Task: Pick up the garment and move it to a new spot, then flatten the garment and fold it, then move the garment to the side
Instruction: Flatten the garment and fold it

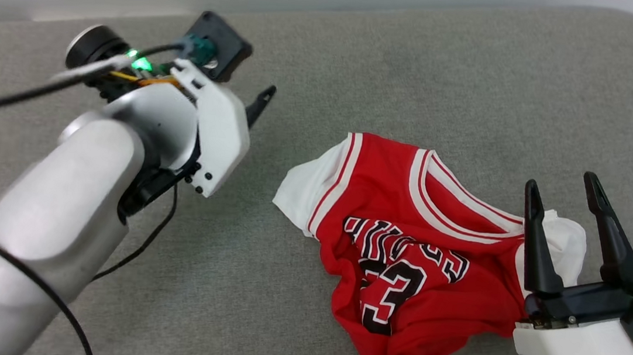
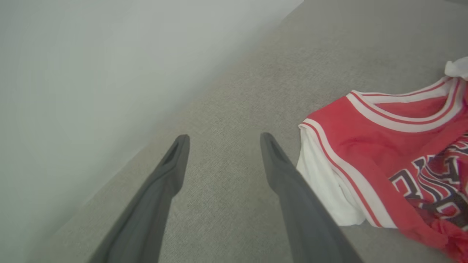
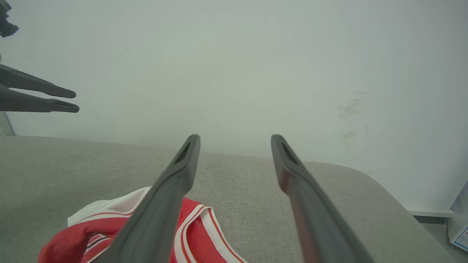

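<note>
garment [image 1: 403, 251] crumpled front-up on grey cushion [image 1: 451, 68], centre-right of head frame, sleeve to sleeve across it. right gripper [image 1: 561, 182] at lower right, fingers spread and empty, just above the right-hand white sleeve: nearer. left gripper [image 2: 224, 137] spread and empty too, upper left, clear of cloth. probably calls for the left arm first.

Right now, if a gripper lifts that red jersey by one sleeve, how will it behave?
Probably floppy: the garment lies crumpled, hem bunched, so it should drape and hang. Likely light, being thin cloth. Pushed, it may wrinkle rather than slide on the textured grey cushion.
</note>
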You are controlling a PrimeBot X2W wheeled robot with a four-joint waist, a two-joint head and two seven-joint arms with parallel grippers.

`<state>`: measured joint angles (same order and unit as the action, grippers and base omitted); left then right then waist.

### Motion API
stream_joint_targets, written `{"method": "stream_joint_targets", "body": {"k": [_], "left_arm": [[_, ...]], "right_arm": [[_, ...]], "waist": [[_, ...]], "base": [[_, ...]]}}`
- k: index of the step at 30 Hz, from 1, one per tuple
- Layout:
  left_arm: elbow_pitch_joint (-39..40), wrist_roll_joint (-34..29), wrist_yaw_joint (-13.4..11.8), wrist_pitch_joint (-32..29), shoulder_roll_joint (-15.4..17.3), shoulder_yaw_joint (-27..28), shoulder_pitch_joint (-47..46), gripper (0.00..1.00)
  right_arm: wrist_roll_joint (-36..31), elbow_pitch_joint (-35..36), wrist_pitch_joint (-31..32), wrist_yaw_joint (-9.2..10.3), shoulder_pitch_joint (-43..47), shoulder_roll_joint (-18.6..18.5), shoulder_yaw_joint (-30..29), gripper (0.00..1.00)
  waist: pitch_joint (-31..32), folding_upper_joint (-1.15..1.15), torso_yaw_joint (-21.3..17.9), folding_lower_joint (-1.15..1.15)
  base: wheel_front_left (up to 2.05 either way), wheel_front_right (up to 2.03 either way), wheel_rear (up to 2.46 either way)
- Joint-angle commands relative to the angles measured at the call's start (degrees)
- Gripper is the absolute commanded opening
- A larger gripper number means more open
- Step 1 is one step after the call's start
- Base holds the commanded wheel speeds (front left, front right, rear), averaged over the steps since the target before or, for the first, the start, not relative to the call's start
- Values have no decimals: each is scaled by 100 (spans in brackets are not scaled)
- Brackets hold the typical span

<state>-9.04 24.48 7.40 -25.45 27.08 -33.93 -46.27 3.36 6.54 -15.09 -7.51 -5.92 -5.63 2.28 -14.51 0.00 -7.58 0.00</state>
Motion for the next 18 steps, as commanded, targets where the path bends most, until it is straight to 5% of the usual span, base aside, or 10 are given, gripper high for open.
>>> {"method": "stream_joint_targets", "body": {"k": [1, 11, 18], "left_arm": [[32, 347, -2, -368, 134, -350, -335, 100], [-24, 1964, -2, -2331, 542, -2239, -1763, 100], [-142, 2688, -1, -2882, 637, -3338, -2310, 100]], "right_arm": [[-55, 46, -10, 4, -119, 28, 35, 100], [-165, 73, -11, 4, -435, 72, 229, 100], [-179, 44, -11, 4, -629, 131, 322, 100]], "waist": [[-188, 0, -111, 0], [-693, 0, -325, 0], [-975, 0, -463, 0]], "base": [[0, 0, 0], [0, 0, 0], [0, 0, 0]]}}
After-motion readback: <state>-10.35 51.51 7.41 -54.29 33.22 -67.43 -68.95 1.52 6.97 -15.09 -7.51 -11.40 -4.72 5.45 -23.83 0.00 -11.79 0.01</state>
